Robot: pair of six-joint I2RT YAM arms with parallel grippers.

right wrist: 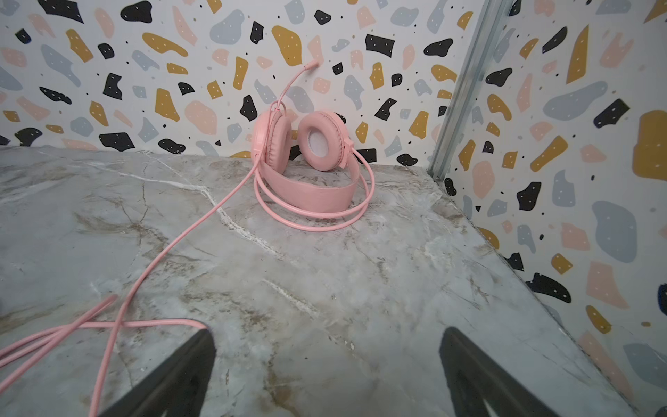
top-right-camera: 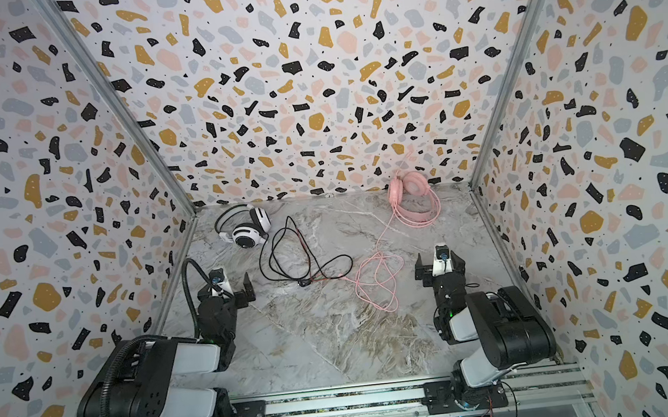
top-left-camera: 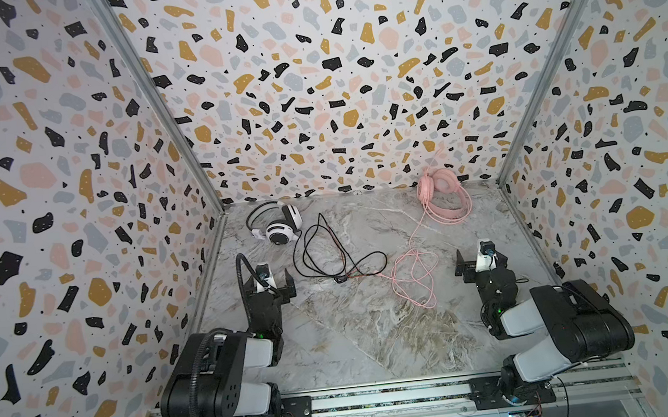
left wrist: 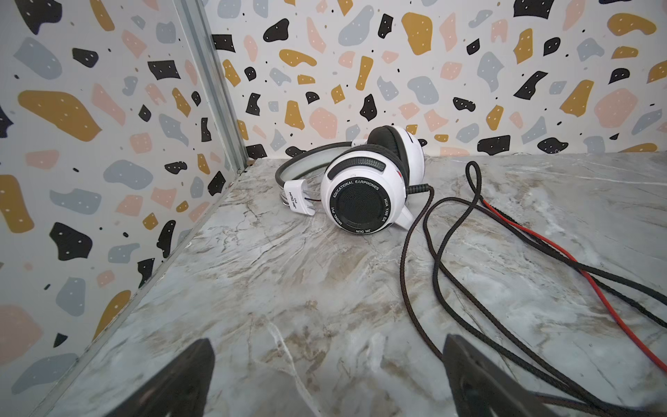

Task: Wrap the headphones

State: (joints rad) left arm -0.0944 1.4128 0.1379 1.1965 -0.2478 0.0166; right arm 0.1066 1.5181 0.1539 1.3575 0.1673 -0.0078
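Top view: left hand [top-left-camera: 269, 286], right hand [top-left-camera: 481, 262] spread; white headphones [top-left-camera: 279, 223], pink headphones [top-left-camera: 444, 197] near wall [top-left-camera: 333, 92].

white headset [left wrist: 364, 187] on marble, black cable [left wrist: 418, 260] loose

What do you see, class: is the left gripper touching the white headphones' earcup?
Apart. The left wrist view shows a plain stretch of bare table between the open left gripper and the white headphones' earcup.

Two black arms [top-left-camera: 215, 379] — pale grey link covers [top-left-camera: 256, 350], ribbed black hose [top-left-camera: 192, 390] on the left, black jaws
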